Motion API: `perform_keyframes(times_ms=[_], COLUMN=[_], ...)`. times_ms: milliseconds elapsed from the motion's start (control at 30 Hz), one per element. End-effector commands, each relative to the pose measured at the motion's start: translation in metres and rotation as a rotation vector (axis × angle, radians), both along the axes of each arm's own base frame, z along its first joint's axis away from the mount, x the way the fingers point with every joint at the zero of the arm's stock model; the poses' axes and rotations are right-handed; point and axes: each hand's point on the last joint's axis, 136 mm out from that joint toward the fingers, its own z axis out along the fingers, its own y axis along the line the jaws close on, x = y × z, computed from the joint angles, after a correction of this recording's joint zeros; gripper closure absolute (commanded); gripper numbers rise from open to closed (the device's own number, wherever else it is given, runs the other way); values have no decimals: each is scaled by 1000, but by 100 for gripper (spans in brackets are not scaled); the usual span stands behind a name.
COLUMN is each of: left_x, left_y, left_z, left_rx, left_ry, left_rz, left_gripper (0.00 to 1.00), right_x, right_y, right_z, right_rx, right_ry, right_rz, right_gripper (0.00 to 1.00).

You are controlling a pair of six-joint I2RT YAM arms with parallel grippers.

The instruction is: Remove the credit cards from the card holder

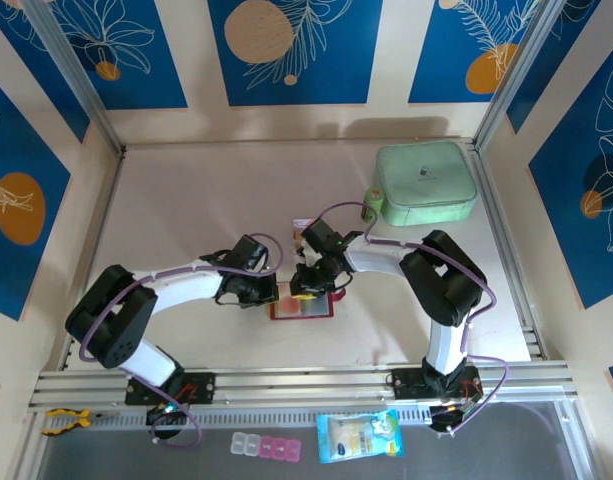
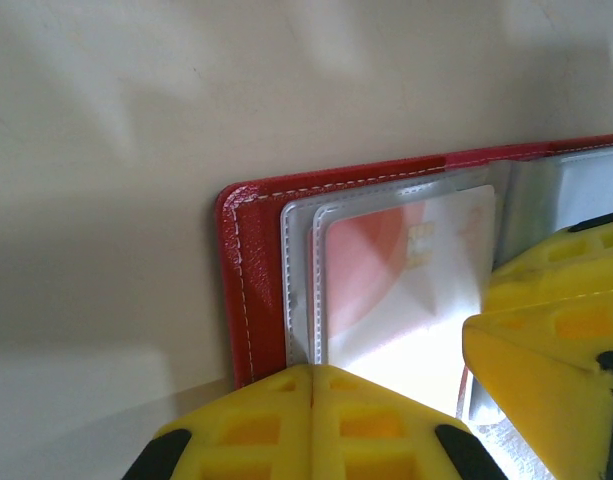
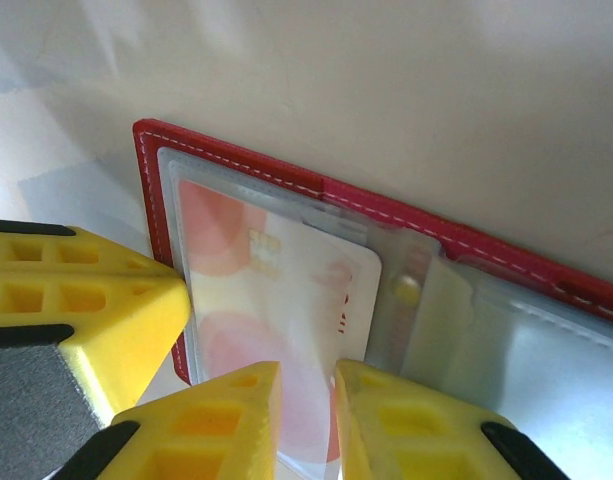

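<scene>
So the card holder (image 1: 302, 308) lay open and flat on the table (image 1: 186, 200), near the front edge and about midway between the two arm bases, with both arms bent in over it. The mint-green case (image 1: 426, 183) sat well apart from it, at the back right.

The left gripper (image 2: 311, 425) was closed almost all the way, its yellow fingers pressed together with barely a gap, tips right at the edge of the holder's outer leaf. The leaf's thin edge was most likely between them.

The right gripper (image 3: 306, 420) was down on the same leaf from the other side, just beside the left one. Its fingers (image 3: 231, 425) stood only a narrow slit apart, right over the edge of a red-and-white card (image 3: 286, 300). Honestly, they pinched neither the card nor the plastic, but just hovered there.

That card was still tucked in a clear sleeve (image 2: 301, 280) against the red cover, chip facing up. A small pale snap (image 3: 406, 292) sat on the fold next to it.
</scene>
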Motion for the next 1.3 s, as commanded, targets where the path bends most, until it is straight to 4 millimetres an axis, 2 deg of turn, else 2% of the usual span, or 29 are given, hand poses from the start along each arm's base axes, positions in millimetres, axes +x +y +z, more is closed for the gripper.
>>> perform_keyframes(times_ms=[0, 200, 767, 967, 1267], left_x=[-6, -6, -8, -7, 3], left_y=[8, 9, 11, 9, 2], left_z=[-8, -10, -10, -6, 12], left_rx=[26, 31, 33, 27, 8], left_ry=[17, 22, 26, 19, -16], left_rz=[-2, 0, 1, 0, -9], left_gripper=[96, 96, 96, 96, 96], right_x=[-5, -6, -1, 0, 2], right_y=[4, -6, -18, -18, -15], right_z=[-3, -9, -4, 4, 23], right_rx=[-15, -90, -174, -163, -128], right_ry=[29, 22, -28, -40, -65], right_rz=[12, 14, 29, 29, 28], right_gripper=[78, 77, 77, 77, 77])
